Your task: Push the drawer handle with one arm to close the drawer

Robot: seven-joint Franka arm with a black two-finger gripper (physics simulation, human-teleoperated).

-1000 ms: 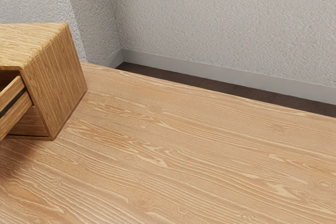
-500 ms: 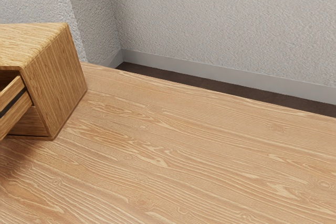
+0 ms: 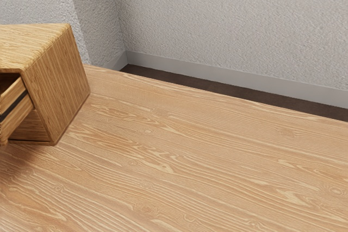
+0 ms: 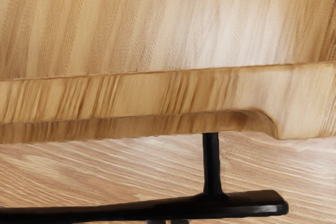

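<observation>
Exterior view: the wooden cabinet [image 3: 60, 85] stands on the table [image 3: 190, 161], near the table edge that faces the wall [image 3: 228, 25], and the view's left edge cuts it off. Its drawer [image 3: 19, 113] is partly open, with a dark groove [image 3: 12, 107] along the side; I catch just a sliver of the drawer's front end, cropped by that same edge. The opening above the drawer is in shadow, so I can't make out what is inside.

In my wrist view, the black handle [image 4: 252, 204] is close to my hand. One squared end of its bar is plain to see, while the other runs out of the picture. A post [image 4: 211, 163] joins the bar to the wood side, but its far end is hidden behind the lip of a pale wooden panel [image 4: 157, 30]; I can't say for sure which part of the furniture that panel is. Table grain shows between the lip and the bar. Right beside the bar are small dark shapes [image 4: 168, 222], cropped so tightly that I can't name them.

So the handle lies just by my gripper, standing out from the wood. Whether I touch it, I can't tell; nor can I tell how far open my gripper is, or whether it has hold of anything
</observation>
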